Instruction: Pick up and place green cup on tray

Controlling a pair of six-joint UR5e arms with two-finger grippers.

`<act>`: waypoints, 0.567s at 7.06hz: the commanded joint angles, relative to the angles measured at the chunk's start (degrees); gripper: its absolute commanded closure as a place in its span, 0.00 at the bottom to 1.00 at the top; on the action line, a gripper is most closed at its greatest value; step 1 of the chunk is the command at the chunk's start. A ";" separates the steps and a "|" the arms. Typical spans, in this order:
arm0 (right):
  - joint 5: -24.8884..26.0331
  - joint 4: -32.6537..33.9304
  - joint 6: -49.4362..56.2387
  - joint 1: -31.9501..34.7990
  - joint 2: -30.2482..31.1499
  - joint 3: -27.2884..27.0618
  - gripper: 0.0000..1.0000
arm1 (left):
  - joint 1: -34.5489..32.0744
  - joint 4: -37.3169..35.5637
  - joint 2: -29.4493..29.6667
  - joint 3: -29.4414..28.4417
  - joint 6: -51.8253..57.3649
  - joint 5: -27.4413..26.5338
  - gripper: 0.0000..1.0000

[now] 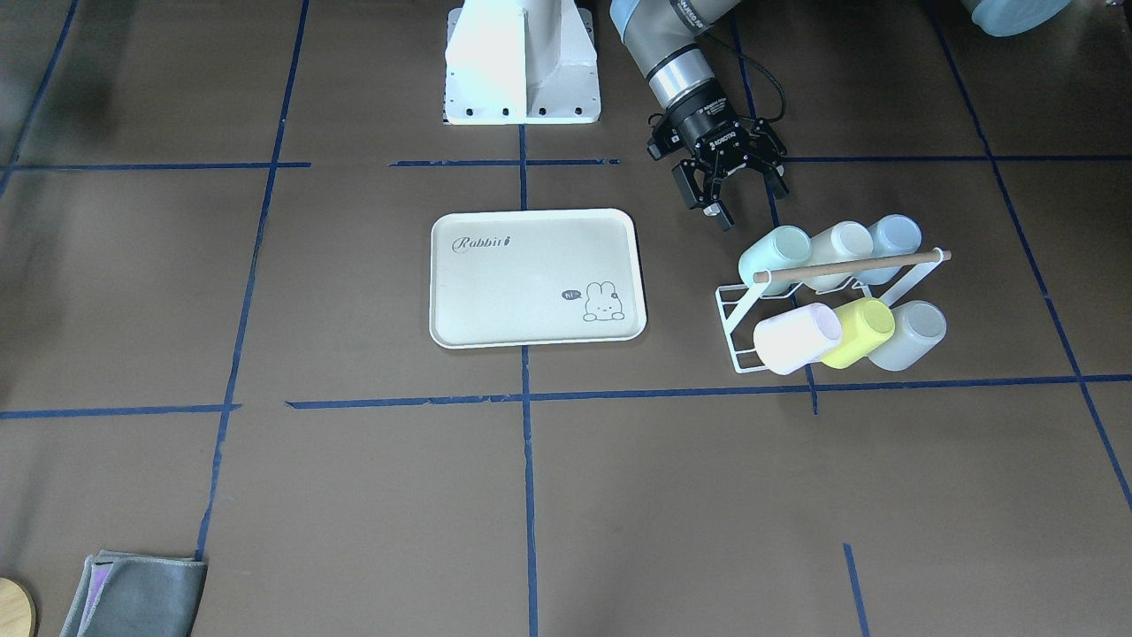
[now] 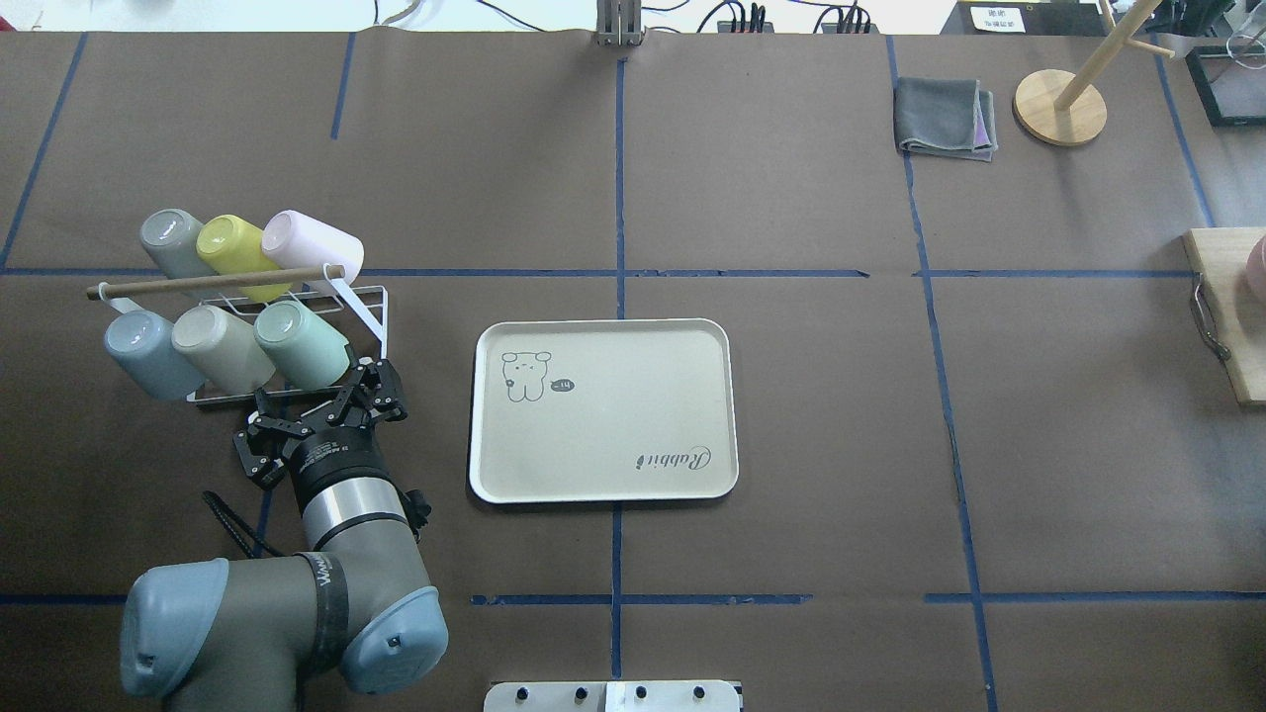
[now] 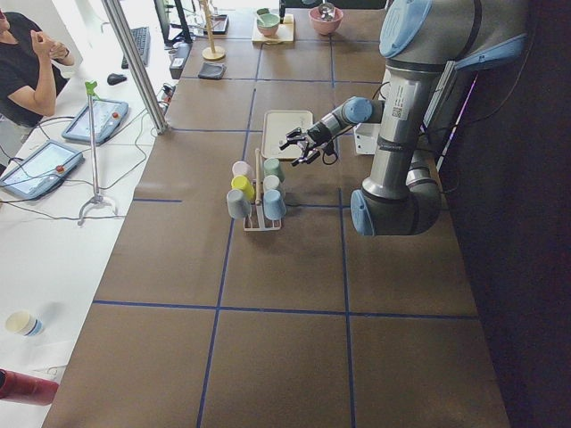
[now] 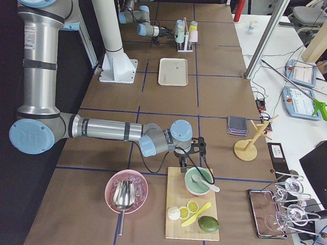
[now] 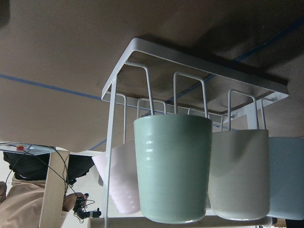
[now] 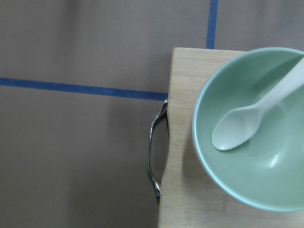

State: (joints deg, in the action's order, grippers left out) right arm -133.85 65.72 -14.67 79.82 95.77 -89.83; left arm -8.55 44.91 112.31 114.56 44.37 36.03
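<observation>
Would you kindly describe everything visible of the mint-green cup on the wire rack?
The green cup is a small pale mint tumbler, handleless, smooth and matte like plastic, with faint ridges near its rim. It sits tilted, mouth-down over a prong of the white wire rack, at the row's end nearest the tray, a cream cup close beside it. The open left gripper hovers just short of it.

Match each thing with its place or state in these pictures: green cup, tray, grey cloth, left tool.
Things:
1 green cup
2 tray
3 grey cloth
4 left tool

Places or states:
A open, near the cups
B flat, nothing on it
C tilted on the wire rack
D folded, beside the wooden stand

Pairs: 1-C, 2-B, 3-D, 4-A
</observation>
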 commanded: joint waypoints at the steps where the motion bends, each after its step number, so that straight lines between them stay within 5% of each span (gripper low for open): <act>1: -0.01 0.98 -0.01 -0.01 0.46 0.01 0.00 | 0.38 0.09 0.62 -4.50 -2.16 -1.57 0.00; 4: -0.01 1.43 -0.01 -0.01 0.55 0.09 0.00 | -1.28 0.09 1.68 -8.30 -4.11 -2.45 0.01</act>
State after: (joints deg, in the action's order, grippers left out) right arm -133.86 67.07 -14.68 79.80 96.29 -89.80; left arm -8.74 45.00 113.98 107.12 40.59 34.02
